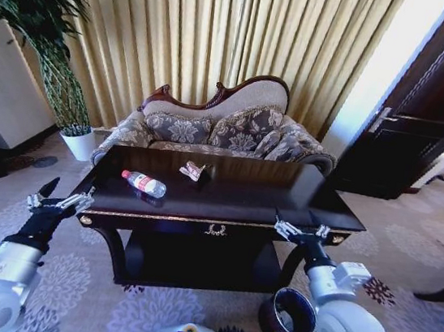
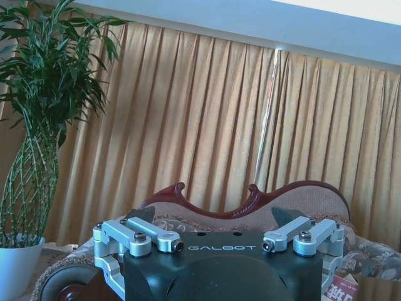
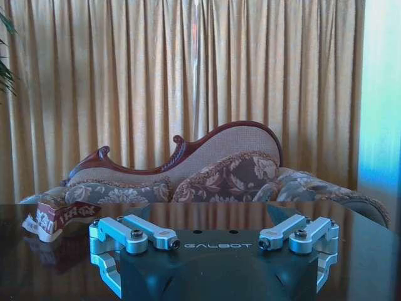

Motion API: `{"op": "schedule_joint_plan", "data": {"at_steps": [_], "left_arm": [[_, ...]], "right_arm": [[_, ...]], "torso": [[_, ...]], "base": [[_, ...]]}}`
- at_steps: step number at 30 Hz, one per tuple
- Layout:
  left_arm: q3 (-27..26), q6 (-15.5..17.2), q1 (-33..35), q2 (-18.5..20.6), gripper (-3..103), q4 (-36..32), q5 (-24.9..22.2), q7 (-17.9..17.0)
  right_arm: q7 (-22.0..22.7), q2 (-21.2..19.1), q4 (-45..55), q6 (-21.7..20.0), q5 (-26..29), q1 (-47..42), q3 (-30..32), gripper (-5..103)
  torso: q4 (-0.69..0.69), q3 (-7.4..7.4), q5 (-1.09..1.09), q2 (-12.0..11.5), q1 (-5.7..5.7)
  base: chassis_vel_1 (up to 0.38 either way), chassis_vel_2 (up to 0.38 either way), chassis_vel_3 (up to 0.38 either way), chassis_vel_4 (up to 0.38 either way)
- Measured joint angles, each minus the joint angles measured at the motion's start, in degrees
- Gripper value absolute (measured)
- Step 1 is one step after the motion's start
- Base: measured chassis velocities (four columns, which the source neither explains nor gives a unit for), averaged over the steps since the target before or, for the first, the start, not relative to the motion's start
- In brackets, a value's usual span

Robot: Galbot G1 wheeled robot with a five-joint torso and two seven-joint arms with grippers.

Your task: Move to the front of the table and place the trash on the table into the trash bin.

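A dark glossy wooden table (image 1: 226,199) with gold trim stands on patterned carpet, before a floral sofa (image 1: 227,130) and gold curtains (image 1: 216,26); a potted plant (image 1: 48,53) fills the room's ten o'clock corner. On the tabletop a clear plastic bottle (image 1: 144,183) with a red label lies on its side at about eleven o'clock, long axis running ten to four, what looks like its cap end toward ten. A crumpled wrapper (image 1: 194,171) sits near it at twelve. The round dark trash bin (image 1: 288,315) stands on the floor at four o'clock. The left gripper (image 1: 60,198) hovers off the table's left front corner, fingers spread; the right gripper (image 1: 301,230) hangs at the right front edge, fingers likewise apart.
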Motion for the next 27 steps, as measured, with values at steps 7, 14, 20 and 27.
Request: {"op": "schedule_joint_plan", "data": {"at_steps": [7,14,20,27], "left_arm": [[0.0,0.0,0.12,0.51,100,0.0,0.03,0.01],[0.09,-0.15,0.12,1.21,100,0.0,0.06,0.01],[0.07,-0.3,0.41,1.59,100,0.0,0.24,-0.03],[0.53,-0.57,1.36,1.06,100,0.0,0.42,-0.19]], "right_arm": [[0.25,-4.03,0.68,-1.28,7.53,0.89,-0.86,100],[1.24,-12.68,-0.7,-3.57,19.09,7.27,-2.32,100],[1.01,-20.25,-5.99,-4.93,29.84,19.52,-6.57,100],[-0.3,-25.84,-12.23,-6.26,36.87,30.49,-13.45,100]], "torso": [[0.0,0.0,0.0,0.01,-0.02],[0.0,0.0,0.01,0.01,-0.03],[0.0,0.0,0.01,0.01,-0.03],[0.0,0.0,0.0,0.01,-0.02]], "base": [[-0.003,0.015,0.008,-0.008],[0.0,0.0,0.0,0.0],[0.0,0.0,0.0,0.0],[0.0,0.0,0.0,0.0]]}}
